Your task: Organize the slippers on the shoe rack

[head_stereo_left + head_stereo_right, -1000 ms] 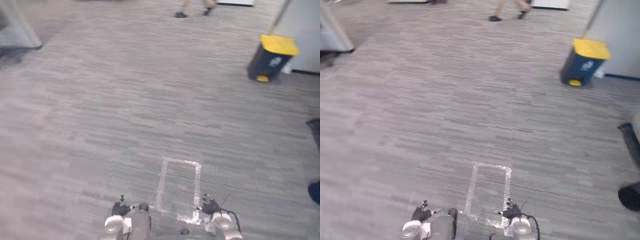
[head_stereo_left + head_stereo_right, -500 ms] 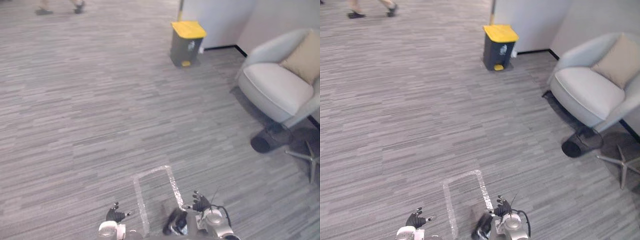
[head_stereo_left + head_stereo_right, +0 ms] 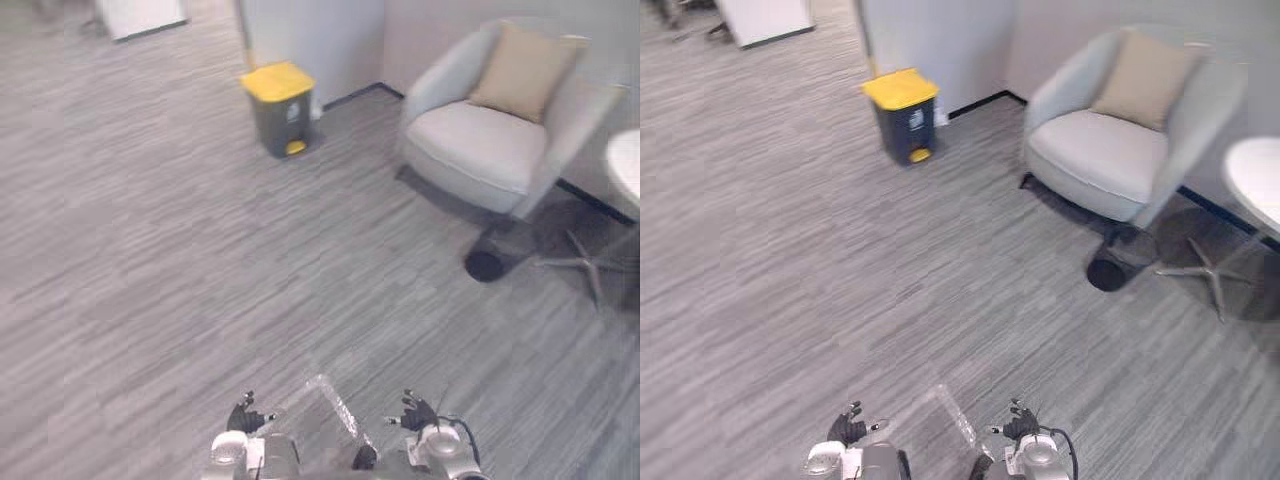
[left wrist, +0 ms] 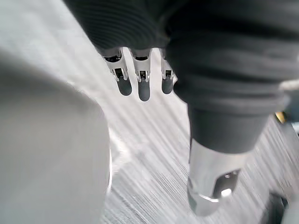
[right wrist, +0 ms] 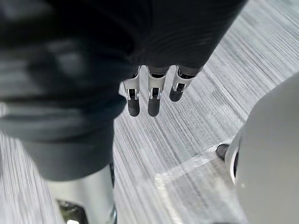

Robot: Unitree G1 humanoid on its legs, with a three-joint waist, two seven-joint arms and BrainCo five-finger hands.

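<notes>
My left hand (image 3: 243,413) hangs low at the bottom edge of the eye views, over grey carpet. Its fingers (image 4: 138,79) are straight and relaxed, with nothing in them. My right hand (image 3: 416,414) hangs level with it on the other side. Those fingers (image 5: 150,96) are likewise straight and hold nothing. A taped rectangle outline (image 3: 338,407) marks the floor between the two hands.
A dark bin with a yellow lid (image 3: 281,107) stands by the wall at the back. A grey armchair (image 3: 492,147) with a tan cushion (image 3: 522,66) sits at the right, a dark round object (image 3: 486,265) on the floor before it. A white table edge (image 3: 1260,180) and its metal legs are at the far right.
The camera has swung to the right: the bin and armchair have slid leftward in view and the white table has come in. Both hands hang as before.
</notes>
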